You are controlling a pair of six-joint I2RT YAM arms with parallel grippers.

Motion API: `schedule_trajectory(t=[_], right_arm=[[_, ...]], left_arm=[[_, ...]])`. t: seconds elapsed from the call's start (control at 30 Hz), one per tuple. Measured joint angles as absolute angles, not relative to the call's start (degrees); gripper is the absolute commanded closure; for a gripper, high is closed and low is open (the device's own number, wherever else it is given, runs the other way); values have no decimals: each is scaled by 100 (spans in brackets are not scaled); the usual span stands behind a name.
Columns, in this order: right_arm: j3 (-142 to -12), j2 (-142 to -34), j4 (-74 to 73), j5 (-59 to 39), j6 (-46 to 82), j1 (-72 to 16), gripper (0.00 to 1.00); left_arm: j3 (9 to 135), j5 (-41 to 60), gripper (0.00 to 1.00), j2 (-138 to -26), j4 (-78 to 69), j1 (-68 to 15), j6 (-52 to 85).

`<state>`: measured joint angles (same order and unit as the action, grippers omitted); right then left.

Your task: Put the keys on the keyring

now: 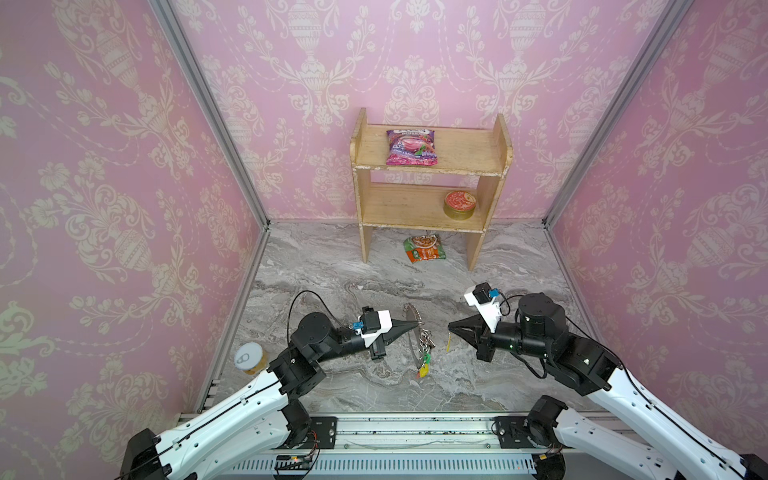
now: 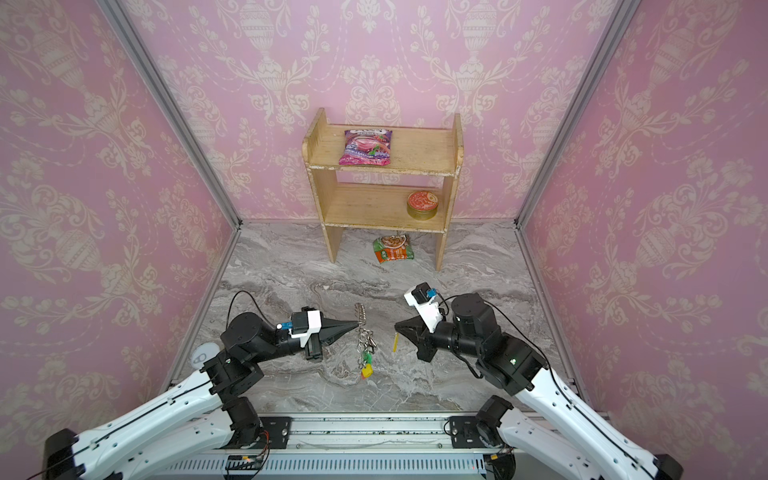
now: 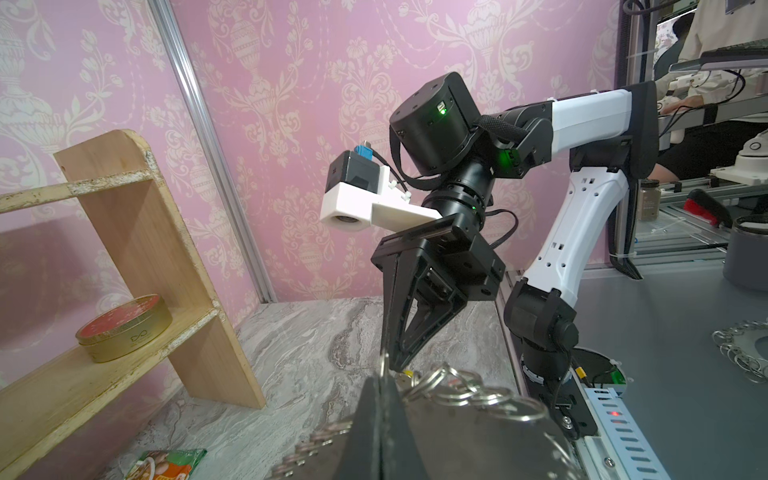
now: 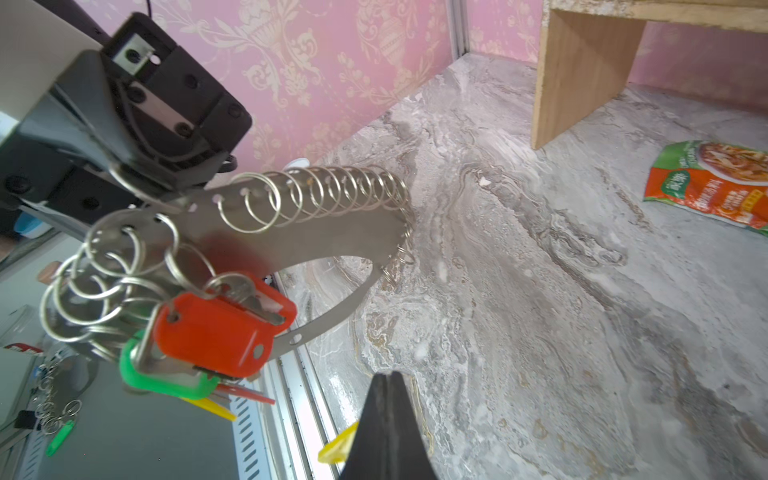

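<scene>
Left claw (image 1: 415, 325) grips the keyring (image 4: 332, 237), right claw (image 1: 449, 329) pinches a yellow-tagged key (image 1: 448, 344); lettering on the green packet (image 4: 715, 183) unreadable.

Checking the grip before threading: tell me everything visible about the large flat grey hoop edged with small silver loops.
The keyring is a wide, flat, grey metal-looking band bent into a hoop, with holes along its outer edge carrying small silver loops. The shut left gripper pinches the band, holding it upright on edge. Small silver keys with red, green and yellow plastic tags hang bunched from its lower loops. The right gripper, shut on another yellow-tagged key, is apart from it.
</scene>
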<state>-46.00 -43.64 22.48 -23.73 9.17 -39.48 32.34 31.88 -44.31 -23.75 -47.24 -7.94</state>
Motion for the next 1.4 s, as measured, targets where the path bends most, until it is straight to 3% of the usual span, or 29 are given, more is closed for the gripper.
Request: schedule_trajectory(t=[0.3,0.67,0.8,1.0,1.1,1.4], right_arm=[[-3634,-6007,810,-3120,1656,-3938,100],[-3959,-8842,250,-3444,2305,-3933,100],[-4163,-9039,432,-3297,2296,-3922,100],[-4180,-9107,1103,-2961,2189,-3839,76],[-4178,-9105,1280,-2860,2108,-3767,70],[-4125,-8449,1439,-2526,2228,-3640,68]], left_arm=[[3234,3159,100,-3988,-1706,-4724,-961],[3118,2860,100,-3378,-1227,-4724,-1162],[3050,2779,100,-3385,-1157,-4724,-1221],[2993,2751,100,-3385,-1100,-4724,-1271],[2985,2705,100,-3417,-1103,-4724,-1282],[2982,2657,100,-3570,-1111,-4698,-1282]])
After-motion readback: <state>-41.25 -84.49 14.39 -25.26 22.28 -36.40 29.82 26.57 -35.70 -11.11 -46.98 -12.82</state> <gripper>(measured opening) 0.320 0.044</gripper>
